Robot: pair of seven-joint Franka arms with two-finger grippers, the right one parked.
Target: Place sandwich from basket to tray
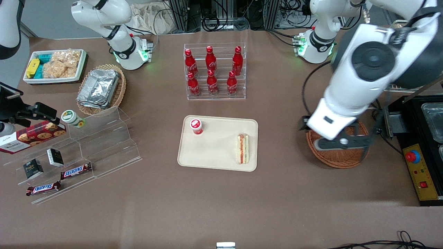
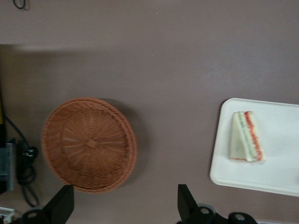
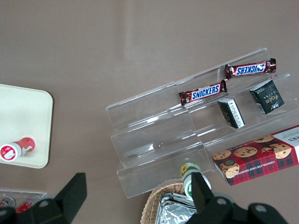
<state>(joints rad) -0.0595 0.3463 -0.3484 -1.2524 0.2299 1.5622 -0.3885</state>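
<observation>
"SNICKERS" can be read on two brown bars [image 3: 202, 93] laid on a clear stepped acrylic stand [image 1: 104, 145], and "Walkers" is printed on a red tartan box of chocolate-chip cookies [image 1: 33, 136] held at that stand's upper step, toward the parked arm's end of the tabletop [image 1: 221, 200]. White script can be seen on six red bottles [image 1: 211, 71] ranked in a clear rack, but it is too small to be read for certain. The sandwich [image 1: 243, 148], a triangular wedge in clear wrap with pale bread and red and green filling layers shown along its edge, is seen lying on the cream-beige tray [image 1: 214, 152], close to the rim nearest the working arm. A small red-capped cup [image 1: 196, 126] is stood on the same tray, well apart from the sandwich. The round reddish-brown wicker basket [image 2: 88, 144] is shown with nothing in it, beside the tray toward the working arm's end. The claw [image 2: 125, 207] is held above the basket, its two dark fingers [image 2: 63, 205] spread wide and nothing gripped between them.
</observation>
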